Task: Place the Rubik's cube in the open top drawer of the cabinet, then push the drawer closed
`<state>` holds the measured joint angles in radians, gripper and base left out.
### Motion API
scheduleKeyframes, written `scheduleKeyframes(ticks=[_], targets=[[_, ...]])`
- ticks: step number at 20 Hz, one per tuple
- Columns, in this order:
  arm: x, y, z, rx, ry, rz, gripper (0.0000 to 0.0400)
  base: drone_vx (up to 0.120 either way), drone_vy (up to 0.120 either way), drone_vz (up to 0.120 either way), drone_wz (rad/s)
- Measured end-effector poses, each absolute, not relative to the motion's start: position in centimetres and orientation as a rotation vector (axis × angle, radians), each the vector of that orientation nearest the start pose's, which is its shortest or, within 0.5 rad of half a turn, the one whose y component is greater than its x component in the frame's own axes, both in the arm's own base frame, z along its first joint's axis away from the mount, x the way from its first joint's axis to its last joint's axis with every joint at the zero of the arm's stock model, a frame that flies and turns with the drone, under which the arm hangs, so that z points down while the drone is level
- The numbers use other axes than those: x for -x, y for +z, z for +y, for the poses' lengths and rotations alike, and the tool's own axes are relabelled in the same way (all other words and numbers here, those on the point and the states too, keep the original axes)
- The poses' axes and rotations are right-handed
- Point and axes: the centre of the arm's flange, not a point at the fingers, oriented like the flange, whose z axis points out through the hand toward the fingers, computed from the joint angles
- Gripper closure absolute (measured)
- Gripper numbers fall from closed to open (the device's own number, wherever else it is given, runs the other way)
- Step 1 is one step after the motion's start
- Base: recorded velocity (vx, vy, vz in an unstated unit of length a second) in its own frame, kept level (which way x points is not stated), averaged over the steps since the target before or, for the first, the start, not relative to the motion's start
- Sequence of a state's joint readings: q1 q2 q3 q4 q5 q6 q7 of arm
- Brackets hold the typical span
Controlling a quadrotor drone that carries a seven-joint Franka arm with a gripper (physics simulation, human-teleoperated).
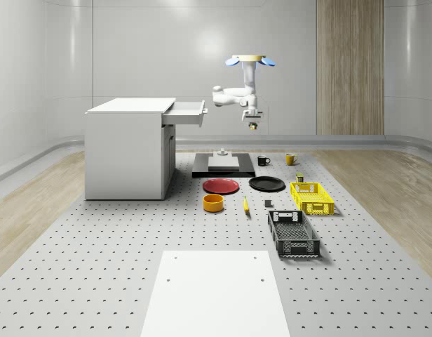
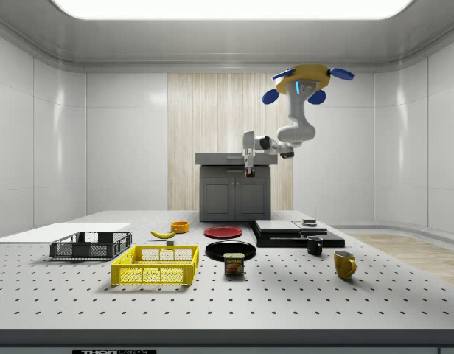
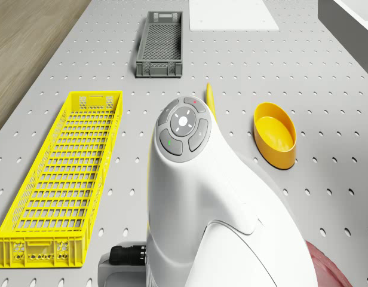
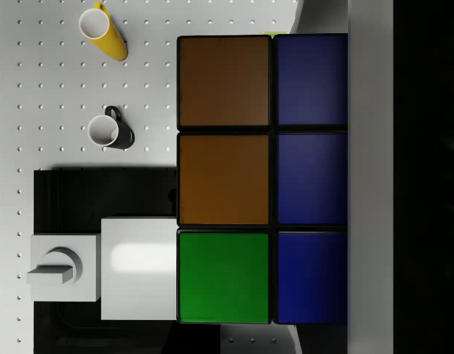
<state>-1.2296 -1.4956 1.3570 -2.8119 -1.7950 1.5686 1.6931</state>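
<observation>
Whole-scene view: the drone (image 1: 250, 60) hovers high above the perforated table (image 1: 97, 281), to the right of the white cabinet (image 1: 125, 151), whose open top drawer (image 1: 186, 112) juts toward it. The gripper (image 1: 252, 126) hangs below the bent arm, well apart from the drawer front, clamped on the Rubik's cube (image 1: 252, 127), which reads there as a small dark block. Beneath lie a black platform (image 1: 223, 168), a red plate (image 1: 221, 186), a black plate (image 1: 266, 184), an orange bowl (image 1: 213, 203), a yellow crate (image 1: 311, 197) and a dark crate (image 1: 293, 234).

Side view: the cabinet stands behind the gripper (image 2: 248, 171); the drawer cannot be made out. A tin (image 2: 234, 264), a black mug (image 2: 315, 245) and a yellow mug (image 2: 345, 264) stand in front.

Drone view: the smooth white arm housing (image 3: 214, 203) covers much of the table; the mesh-walled yellow crate (image 3: 64, 179) and the bowl (image 3: 275, 134) lie either side of it.

Wrist view: the cube (image 4: 260, 181) is close up, with glossy brown, green and blue squares; its right portion is cut off by a dark finger (image 4: 426, 177).
</observation>
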Motion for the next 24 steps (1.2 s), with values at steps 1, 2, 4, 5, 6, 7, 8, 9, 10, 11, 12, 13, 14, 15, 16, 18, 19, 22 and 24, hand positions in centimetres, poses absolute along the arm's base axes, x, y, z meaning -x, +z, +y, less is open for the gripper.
scheduleKeyframes(ticks=[1, 2, 4, 5, 6, 7, 8, 9, 10, 11, 12, 13, 14, 15, 16, 18, 19, 22, 24], targets=[[-32.48, 49.87, 0.0, -0.001, 0.785, -0.002, 0.0075, 0.0, -0.12, 0.12, 0.0], [-32.48, 49.87, 0.0, -0.001, 0.785, -0.002, 0.0075, 0.0, -0.12, 0.12, 0.0], [-32.48, 49.87, 0.0, -0.001, 0.785, -0.002, 0.0075, 0.0, -0.12, 0.12, 0.0], [-32.48, 49.87, 0.0, -0.001, 0.785, -0.002, 0.0075, 0.0, -0.12, 0.12, 0.0], [-32.48, 49.87, 0.0, -0.001, 0.785, -0.002, 0.0075, 0.0, -0.12, 0.12, 0.0], [-32.48, 49.87, 0.0, -0.001, 0.785, -0.002, 0.0075, 0.0, -0.12, 0.12, 0.0], [-32.48, 49.87, 0.0, -0.001, 0.785, -0.002, 0.0075, 0.0, -0.12, 0.12, 0.0], [-32.48, 49.87, 0.0, -0.001, 0.785, -0.002, 0.0075, 0.0, -0.12, 0.12, 0.0], [-32.48, 49.87, 0.0, -0.001, 0.785, -0.002, 0.0075, 0.0, -0.12, 0.12, 0.0], [-32.48, 49.87, 0.0, -0.001, 0.785, -0.002, 0.0075, 0.0, -0.12, 0.12, 0.0], [-32.48, 49.87, 0.0, -0.001, 0.785, -0.002, 0.0075, 0.0, -0.12, 0.12, 0.0], [-32.48, 49.87, 0.0, -0.001, 0.785, -0.002, 0.0075, 0.0, -0.12, 0.12, 0.0], [-32.48, 49.87, 0.0, -0.001, 0.785, -0.002, 0.0075, 0.0, -0.12, 0.12, 0.0], [-32.48, 49.87, 0.0, -0.001, 0.785, -0.002, 0.0075, 0.0, -0.12, 0.12, 0.0], [-32.48, 49.87, 0.0, -0.001, 0.785, -0.002, 0.0075, 0.0, -0.12, 0.12, 0.0], [-32.47, 49.87, 0.0, -0.001, 0.785, -0.002, 0.0075, 0.0, -0.12, 0.12, 0.0], [-32.47, 49.87, 0.0, -0.001, 0.785, -0.002, 0.0075, 0.0, -0.12, 0.12, 0.0], [-32.47, 49.87, 0.0, -0.001, 0.785, -0.002, 0.0075, 0.0, -0.12, 0.12, 0.0], [-32.47, 49.87, 0.0, -0.001, 0.786, -0.002, 0.0075, 0.0, -0.12, 0.12, 0.0]])
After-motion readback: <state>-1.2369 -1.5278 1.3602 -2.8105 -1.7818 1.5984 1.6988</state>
